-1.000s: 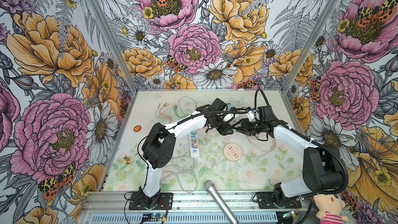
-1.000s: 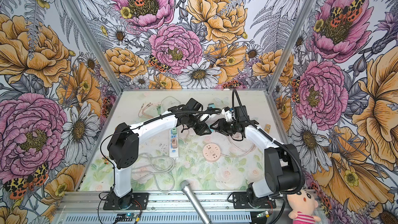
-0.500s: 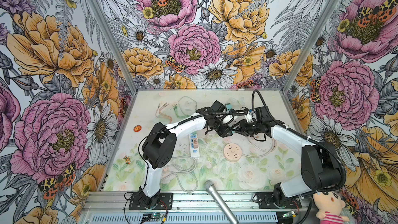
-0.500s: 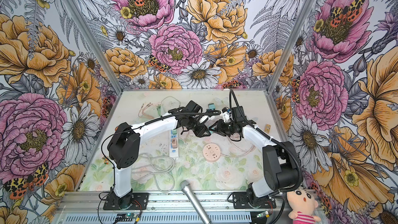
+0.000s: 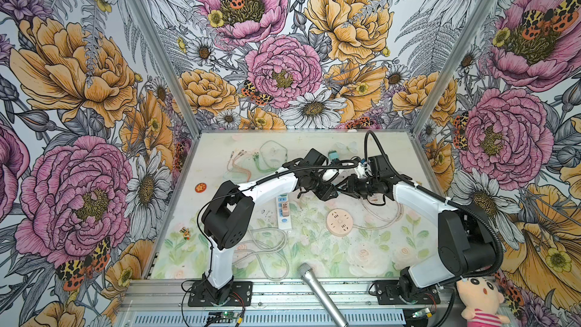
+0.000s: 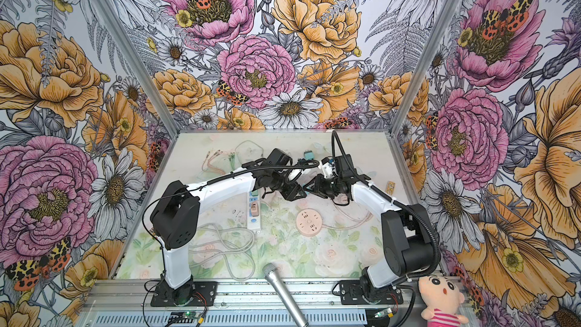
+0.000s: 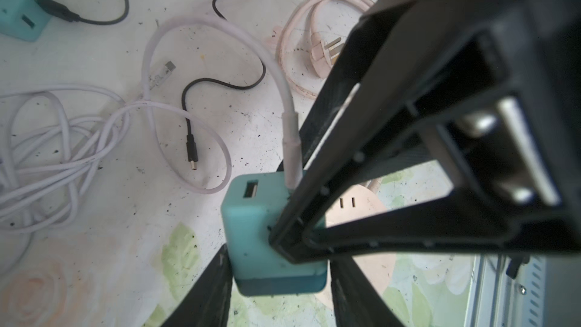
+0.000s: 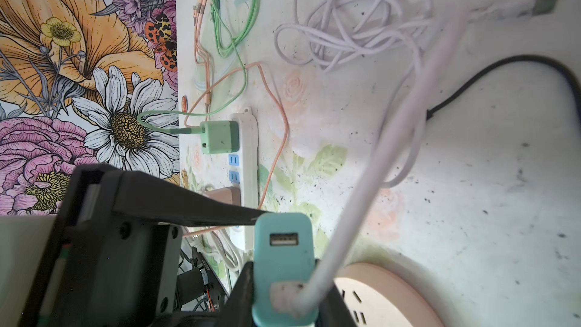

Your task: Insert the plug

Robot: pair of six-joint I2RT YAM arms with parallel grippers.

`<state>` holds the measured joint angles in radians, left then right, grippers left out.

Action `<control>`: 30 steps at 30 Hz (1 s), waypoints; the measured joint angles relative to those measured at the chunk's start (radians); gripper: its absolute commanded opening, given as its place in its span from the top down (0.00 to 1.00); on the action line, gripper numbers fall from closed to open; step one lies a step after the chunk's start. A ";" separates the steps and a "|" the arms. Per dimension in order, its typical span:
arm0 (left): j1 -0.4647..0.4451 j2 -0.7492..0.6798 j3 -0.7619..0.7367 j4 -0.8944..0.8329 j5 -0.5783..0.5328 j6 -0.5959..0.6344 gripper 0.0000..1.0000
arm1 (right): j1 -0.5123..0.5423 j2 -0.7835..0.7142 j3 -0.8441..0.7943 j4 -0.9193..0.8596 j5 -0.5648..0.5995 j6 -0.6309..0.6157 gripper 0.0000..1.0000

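A teal USB charger block [image 7: 251, 231] hangs above the middle of the table where the two grippers meet. A white cable's plug [image 7: 290, 146] sits in one of its ports; the other port is empty. My right gripper [image 8: 283, 284] is shut on the charger [image 8: 283, 256], and the cable [image 8: 377, 158] rises from it. My left gripper [image 7: 278, 265] flanks the block with a thin gap on one side, so it is open. In both top views the left gripper [image 5: 328, 193] and right gripper [image 5: 345, 186] hide most of the block.
Below lie a round pink socket [image 5: 339, 222] and a white power strip [image 5: 284, 212] with chargers plugged in. A second teal charger [image 5: 333, 154] with a black cable sits behind. Loose cables [image 5: 248, 165] lie at the back left. A microphone [image 5: 320, 290] pokes in at the front.
My right gripper has moved in toward the left one and its jaws have closed on the charger. The left jaws have widened a little.
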<state>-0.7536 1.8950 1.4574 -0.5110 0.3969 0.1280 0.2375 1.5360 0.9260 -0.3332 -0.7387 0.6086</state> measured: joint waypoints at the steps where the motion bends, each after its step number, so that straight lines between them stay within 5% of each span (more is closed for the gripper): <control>1: 0.004 -0.027 -0.017 0.010 -0.001 -0.007 0.46 | 0.001 0.003 0.004 -0.007 0.010 -0.002 1.00; 10: 0.037 -0.253 -0.150 0.092 -0.045 -0.073 0.43 | 0.019 0.009 0.048 -0.076 0.127 -0.034 1.00; 23: 0.069 -0.364 -0.295 0.097 -0.293 -0.347 0.46 | 0.156 -0.122 0.074 -0.196 0.400 -0.051 1.00; 30: 0.069 -0.379 -0.328 0.063 -0.381 -0.483 0.46 | 0.315 -0.190 0.073 -0.282 0.697 0.052 1.00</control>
<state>-0.6849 1.5158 1.1290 -0.4484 0.0162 -0.3553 0.5526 1.3460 0.9993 -0.6147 -0.0414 0.6609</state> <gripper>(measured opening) 0.539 0.276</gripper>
